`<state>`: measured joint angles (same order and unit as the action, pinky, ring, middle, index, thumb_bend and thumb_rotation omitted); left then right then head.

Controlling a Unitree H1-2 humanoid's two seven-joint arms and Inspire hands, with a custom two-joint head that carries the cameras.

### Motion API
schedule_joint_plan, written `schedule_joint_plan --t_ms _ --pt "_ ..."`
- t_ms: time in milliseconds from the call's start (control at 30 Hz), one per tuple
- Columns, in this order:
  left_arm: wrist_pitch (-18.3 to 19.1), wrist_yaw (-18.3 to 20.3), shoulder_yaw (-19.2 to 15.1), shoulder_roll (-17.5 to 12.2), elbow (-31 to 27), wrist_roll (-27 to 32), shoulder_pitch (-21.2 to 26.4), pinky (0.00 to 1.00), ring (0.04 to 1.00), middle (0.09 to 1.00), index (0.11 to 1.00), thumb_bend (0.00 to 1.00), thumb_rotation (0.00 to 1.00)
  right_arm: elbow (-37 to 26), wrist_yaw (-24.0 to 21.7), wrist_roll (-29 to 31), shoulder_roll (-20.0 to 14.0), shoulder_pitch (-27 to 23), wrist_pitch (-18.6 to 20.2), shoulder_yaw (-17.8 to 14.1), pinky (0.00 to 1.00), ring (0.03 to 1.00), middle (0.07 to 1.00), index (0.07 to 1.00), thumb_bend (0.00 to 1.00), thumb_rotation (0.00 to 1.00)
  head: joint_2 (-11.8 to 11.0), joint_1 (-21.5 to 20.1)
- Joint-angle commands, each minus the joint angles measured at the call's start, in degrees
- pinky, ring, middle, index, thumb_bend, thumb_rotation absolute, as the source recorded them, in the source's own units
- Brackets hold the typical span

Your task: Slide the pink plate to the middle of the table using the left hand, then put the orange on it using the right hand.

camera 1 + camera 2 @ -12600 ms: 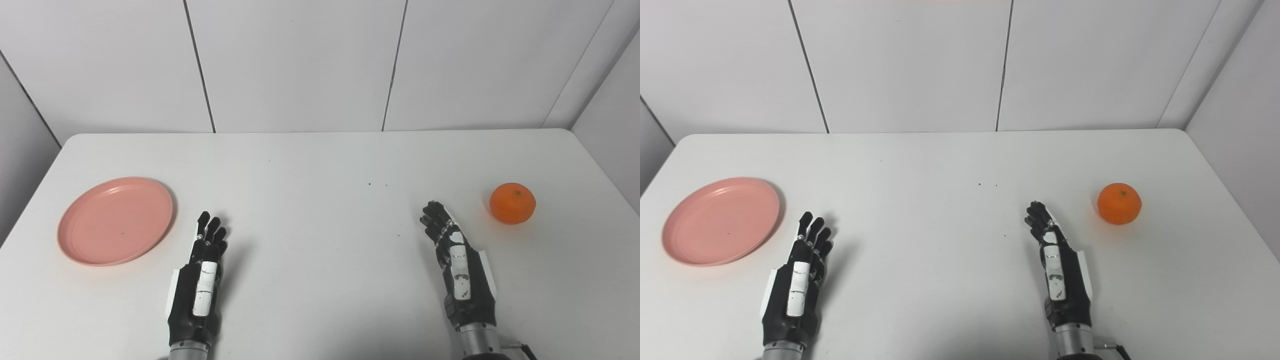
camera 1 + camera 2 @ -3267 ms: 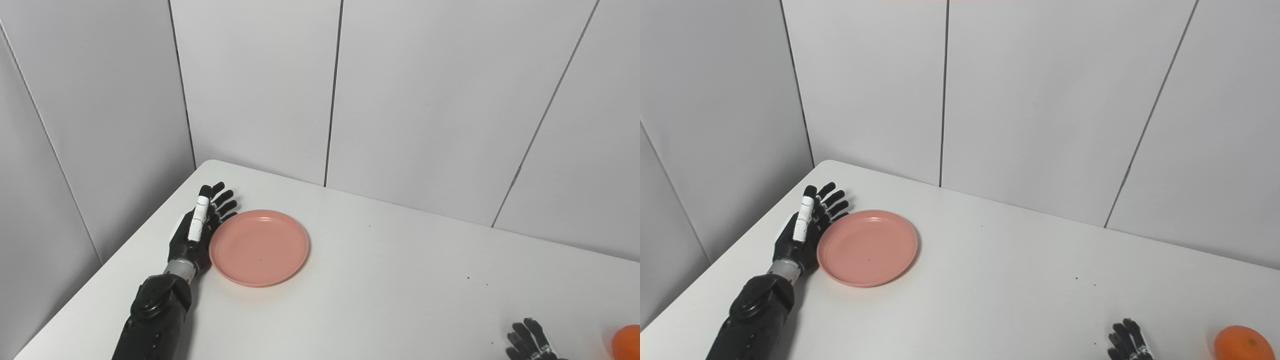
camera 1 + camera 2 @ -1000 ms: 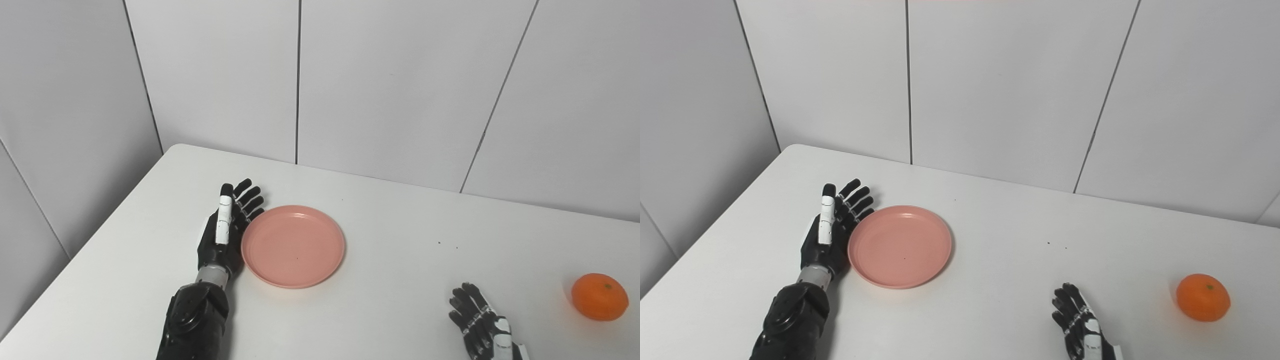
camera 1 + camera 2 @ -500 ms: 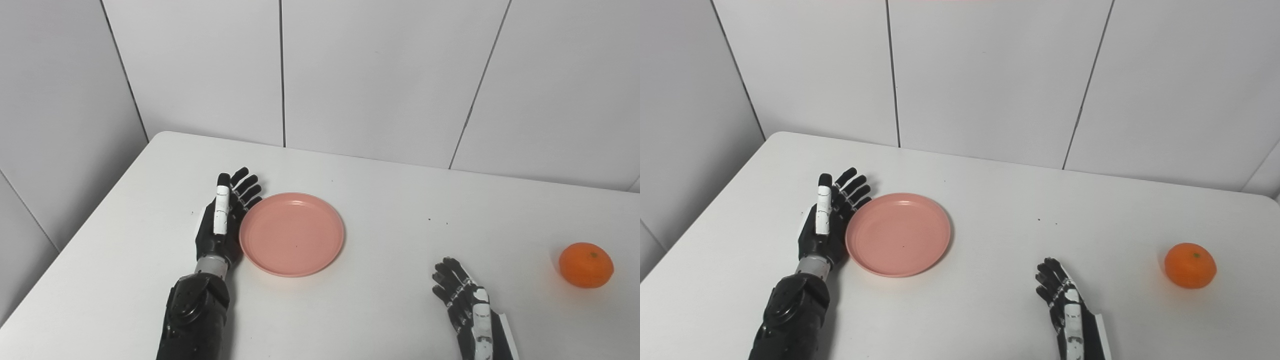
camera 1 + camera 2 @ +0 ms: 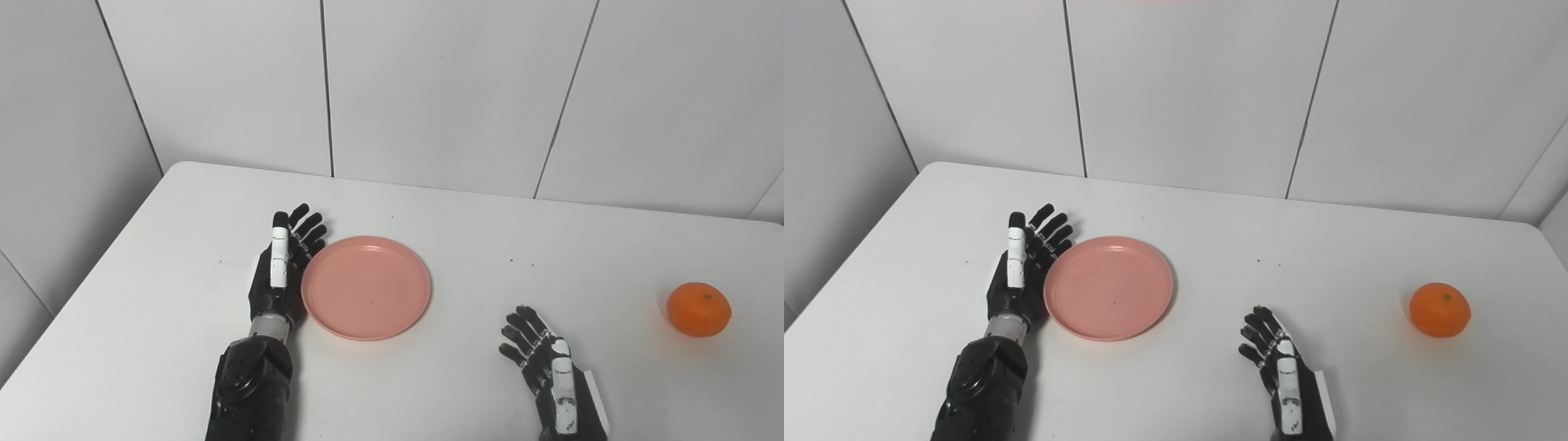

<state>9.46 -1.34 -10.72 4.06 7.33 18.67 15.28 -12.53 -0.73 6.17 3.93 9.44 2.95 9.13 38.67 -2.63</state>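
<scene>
The pink plate (image 5: 366, 286) lies flat on the white table (image 5: 441, 220), left of its middle. My left hand (image 5: 283, 266) stands on edge against the plate's left rim, fingers apart and pointing away, holding nothing. The orange (image 5: 699, 309) sits alone at the far right. My right hand (image 5: 551, 370) rests low near the front edge, open with spread fingers, well left of the orange and right of the plate.
White wall panels (image 5: 441, 92) close off the back of the table. The table's left edge (image 5: 92, 288) runs diagonally beside my left arm. A few small dark specks (image 5: 520, 262) dot the surface behind my right hand.
The camera has swung rightward. My left hand has pushed the plate to the right across the table. My right hand shows more in view; the orange has stayed put.
</scene>
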Motion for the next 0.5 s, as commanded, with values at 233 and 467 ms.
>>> schedule_joint_plan --t_ms 233,467 --pt "3.33 -2.19 0.28 1.96 3.06 -0.68 -2.01 0.92 0.844 0.823 0.836 0.96 0.83 0.17 0.81 -0.58 2.48 1.97 1.86 0.95 0.82 0.850 0.847 0.847 0.84 1.00 0.41 -3.76" --pt "2.13 -1.79 0.46 2.57 3.23 -0.71 -2.27 0.92 0.840 0.808 0.940 0.92 0.82 1.00 1.79 -2.02 3.84 1.54 1.39 2.20 0.84 0.854 0.848 0.845 0.85 1.00 0.46 -7.27"
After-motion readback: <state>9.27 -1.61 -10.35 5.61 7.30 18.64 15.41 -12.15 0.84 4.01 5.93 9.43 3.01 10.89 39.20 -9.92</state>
